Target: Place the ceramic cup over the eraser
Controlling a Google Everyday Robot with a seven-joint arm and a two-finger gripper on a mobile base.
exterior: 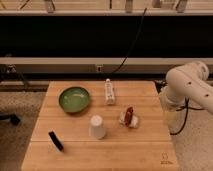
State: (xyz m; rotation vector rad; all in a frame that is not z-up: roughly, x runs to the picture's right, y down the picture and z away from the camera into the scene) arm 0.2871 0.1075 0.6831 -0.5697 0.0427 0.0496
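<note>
On the wooden table (150, 145), catalogued by clock face from its centre:

- Edges and room: bare board runs along the whole 6 o'clock edge and in the 4 o'clock corner. There is also an open lane between cup and eraser.
- Cup (97, 127): white, just toward 6 o'clock of centre, well in from every edge. It stands upright with its long axis vertical, and the wider end appears to be down on the board.
- Eraser (56, 140): black bar at 8 o'clock, near the left-front corner. Its long axis runs from 11 to 5 o'clock, apart from the cup.
- Bowl (75, 99): green, at 10 o'clock.
- Bottle (109, 92): white, at 12 o'clock, lying pointed toward 12.
- Wrapped red item (129, 117): at 3 o'clock of the cup, near it.
- Arm (190, 82): white, beyond the 3 o'clock edge.
- Gripper (169, 116): hangs under the arm at the 3 o'clock edge; open or closed cannot be told. The cup lies at its 9 o'clock, well apart, with the red item between.
</note>
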